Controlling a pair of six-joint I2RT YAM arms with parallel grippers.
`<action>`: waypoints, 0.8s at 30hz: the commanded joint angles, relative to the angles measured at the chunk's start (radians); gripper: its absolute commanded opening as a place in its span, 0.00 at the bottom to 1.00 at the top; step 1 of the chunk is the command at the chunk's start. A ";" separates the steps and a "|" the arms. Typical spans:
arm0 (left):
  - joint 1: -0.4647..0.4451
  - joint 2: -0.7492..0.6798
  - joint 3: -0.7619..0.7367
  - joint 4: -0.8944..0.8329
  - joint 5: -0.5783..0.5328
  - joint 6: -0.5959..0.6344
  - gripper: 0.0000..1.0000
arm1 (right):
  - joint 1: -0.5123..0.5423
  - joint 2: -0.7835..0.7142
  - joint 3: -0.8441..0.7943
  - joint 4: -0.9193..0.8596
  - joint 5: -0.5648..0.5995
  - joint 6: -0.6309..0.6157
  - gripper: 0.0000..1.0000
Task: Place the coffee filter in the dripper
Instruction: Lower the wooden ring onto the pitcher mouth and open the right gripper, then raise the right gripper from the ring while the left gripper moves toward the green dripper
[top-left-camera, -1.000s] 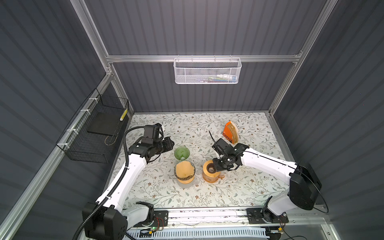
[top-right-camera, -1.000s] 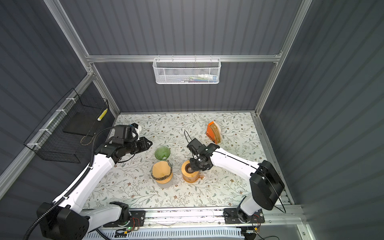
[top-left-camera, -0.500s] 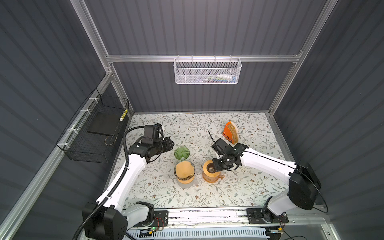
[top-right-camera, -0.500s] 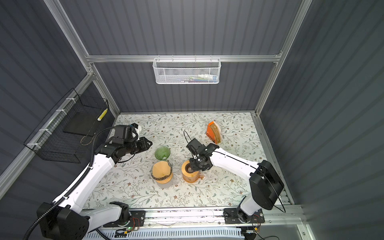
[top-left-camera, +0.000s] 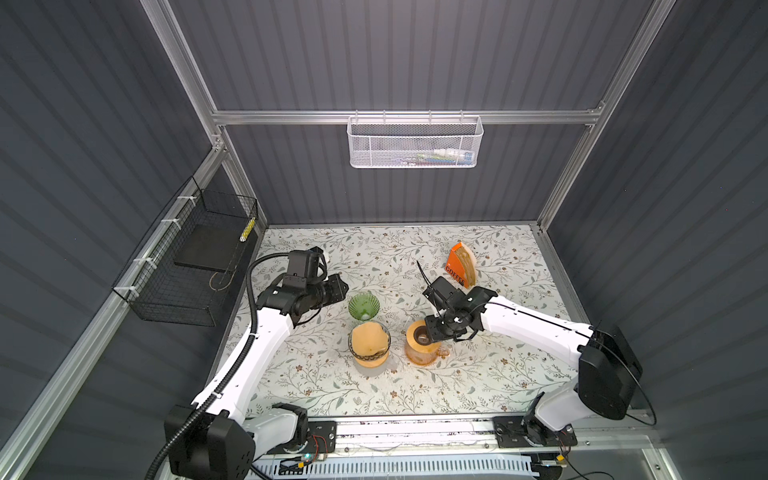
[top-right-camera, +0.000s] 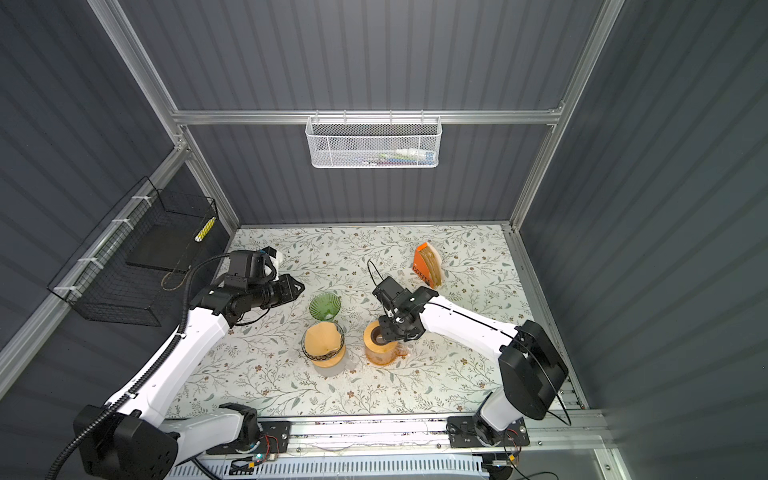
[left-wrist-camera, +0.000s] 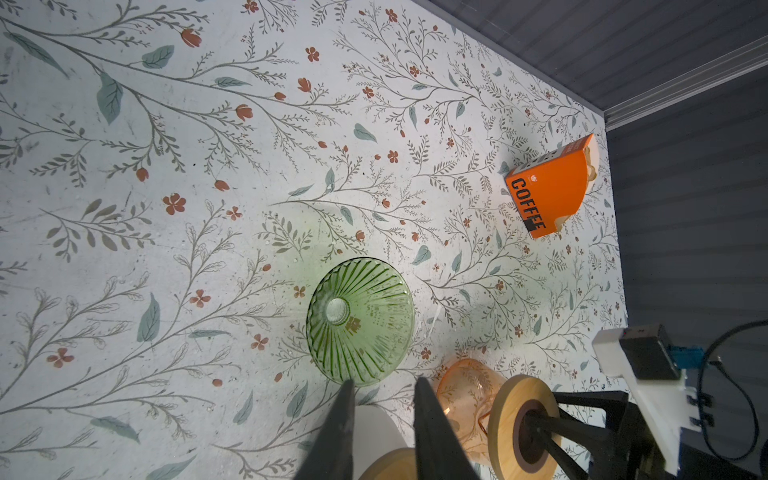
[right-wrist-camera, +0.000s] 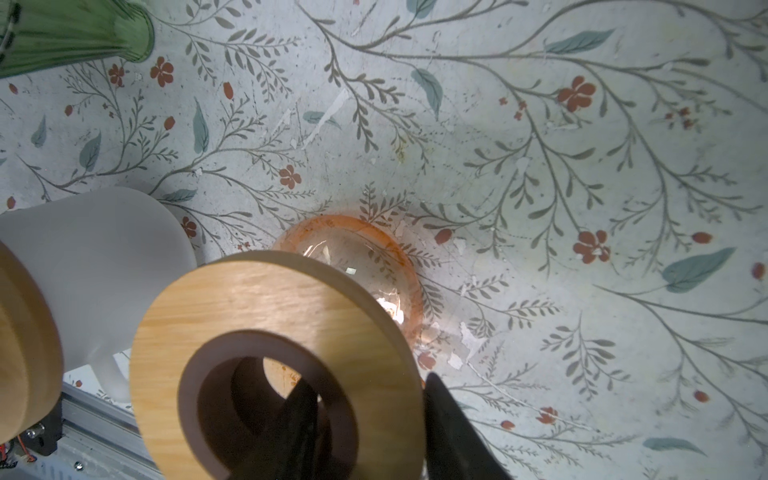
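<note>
A tan paper coffee filter (top-left-camera: 368, 338) (top-right-camera: 321, 337) sits in a clear dripper with a wooden collar on a white mug (right-wrist-camera: 95, 257). An empty green glass dripper (top-left-camera: 363, 306) (left-wrist-camera: 359, 320) stands just behind it. My left gripper (top-left-camera: 343, 286) (left-wrist-camera: 384, 380) hovers to the left of the green dripper, narrowly open and holding nothing. My right gripper (top-left-camera: 432, 332) (right-wrist-camera: 370, 380) is open astride the wooden ring (right-wrist-camera: 270, 340) on top of the orange glass mug (top-left-camera: 422, 357). One of its fingers is in the ring's hole and the other is outside it.
An orange box of coffee filters (top-left-camera: 461, 264) (left-wrist-camera: 550, 191) stands at the back right. A black wire basket (top-left-camera: 195, 257) hangs on the left wall and a white mesh basket (top-left-camera: 415, 143) on the back wall. The floral table (top-left-camera: 478, 374) reaches the front rail.
My right gripper's jaws have spread a little around the wooden ring. Both arms and all the objects have stayed where they were.
</note>
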 joint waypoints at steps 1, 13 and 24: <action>-0.003 -0.013 0.006 -0.011 0.009 -0.012 0.27 | 0.008 -0.015 0.022 -0.004 0.011 0.002 0.43; -0.004 0.070 -0.011 0.000 0.002 -0.012 0.49 | 0.008 -0.125 0.066 -0.067 0.135 -0.011 0.48; -0.005 0.199 0.013 -0.029 -0.022 -0.008 0.53 | -0.053 -0.158 0.083 -0.063 0.097 -0.032 0.50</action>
